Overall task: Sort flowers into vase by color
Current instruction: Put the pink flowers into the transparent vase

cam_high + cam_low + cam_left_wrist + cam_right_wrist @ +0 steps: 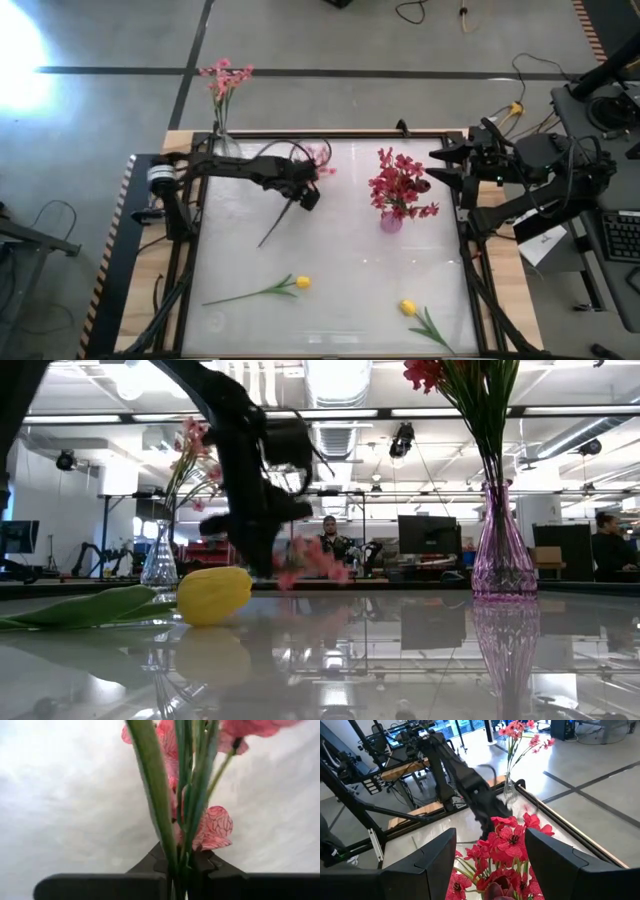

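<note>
My left gripper [308,192] is over the table's middle, shut on a pink blossom spray [320,160]. Its thin stem [275,228] trails toward the near left. In the low view the pink blossoms [312,560] hover above the glass under the dark left arm [250,480]. A clear vase [222,142] at the far left corner holds pink sprays [225,75]. A purple vase [390,222] holds red sprays [400,185]. Two yellow tulips [301,282] [407,307] lie flat on the table. My right gripper [492,865] waits open at the far right edge. My left gripper pinches the pink spray's green stem [182,855] between its two fingers, just below the blossoms [215,827], with a long leaf [152,795] beside the fingers. The blossom end is lifted clear. I cannot tell whether the stem's far end touches the table.
The glass tabletop [330,320] has a dark frame around it. The purple vase [497,550] stands right of centre, and the near tulip [212,595] lies close to the low camera. People and desks show in the room behind.
</note>
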Robot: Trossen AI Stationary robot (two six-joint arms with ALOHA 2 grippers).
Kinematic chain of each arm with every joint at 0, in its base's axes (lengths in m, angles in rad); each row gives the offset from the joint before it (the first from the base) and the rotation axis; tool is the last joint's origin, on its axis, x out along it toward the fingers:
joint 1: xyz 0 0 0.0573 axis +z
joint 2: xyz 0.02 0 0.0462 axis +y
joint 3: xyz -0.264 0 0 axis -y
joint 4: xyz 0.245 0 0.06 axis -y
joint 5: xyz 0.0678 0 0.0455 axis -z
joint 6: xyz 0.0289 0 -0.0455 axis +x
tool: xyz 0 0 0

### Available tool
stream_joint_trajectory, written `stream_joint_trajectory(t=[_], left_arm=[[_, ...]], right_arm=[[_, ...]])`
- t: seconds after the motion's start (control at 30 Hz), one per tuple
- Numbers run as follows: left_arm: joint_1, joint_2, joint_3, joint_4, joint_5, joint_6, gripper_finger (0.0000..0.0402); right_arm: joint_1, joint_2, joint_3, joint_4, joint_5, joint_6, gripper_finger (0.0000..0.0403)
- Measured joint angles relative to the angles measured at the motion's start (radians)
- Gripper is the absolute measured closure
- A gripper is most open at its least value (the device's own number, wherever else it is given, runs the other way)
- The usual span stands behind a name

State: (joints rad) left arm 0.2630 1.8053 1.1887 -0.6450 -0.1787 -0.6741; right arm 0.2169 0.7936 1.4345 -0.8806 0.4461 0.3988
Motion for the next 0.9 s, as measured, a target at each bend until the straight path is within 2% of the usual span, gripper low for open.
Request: stream_joint_trajectory(t=[0.13, 0.37, 0.63, 0.73, 0.9], left_arm=[[0.000, -0.169, -0.044, 0.037, -0.139, 0.033, 0.0399], [0.001, -0.532, -0.095, 0.132, -0.473, 0.197, 0.0401], [0.018, -0.898, -0.196, 0.359, -0.807, 0.422, 0.0401], [0.054, -0.981, -0.255, 0.499, -0.893, 0.548, 0.0401], [0.171, -1.038, -0.384, 0.839, -0.913, 0.751, 0.0402]], right_arm=[[0.000, 0.000, 0.000, 0.000, 0.000, -0.002, 0.0174], [0.000, 0.000, 0.000, 0.003, 0.035, -0.007, 0.0174], [0.000, 0.000, 0.000, 0.009, 0.080, -0.007, 0.0174], [0.000, 0.001, 0.000, 0.032, 0.082, -0.011, 0.0174], [0.000, 0.001, 0.000, 0.075, 0.082, -0.020, 0.0174]])
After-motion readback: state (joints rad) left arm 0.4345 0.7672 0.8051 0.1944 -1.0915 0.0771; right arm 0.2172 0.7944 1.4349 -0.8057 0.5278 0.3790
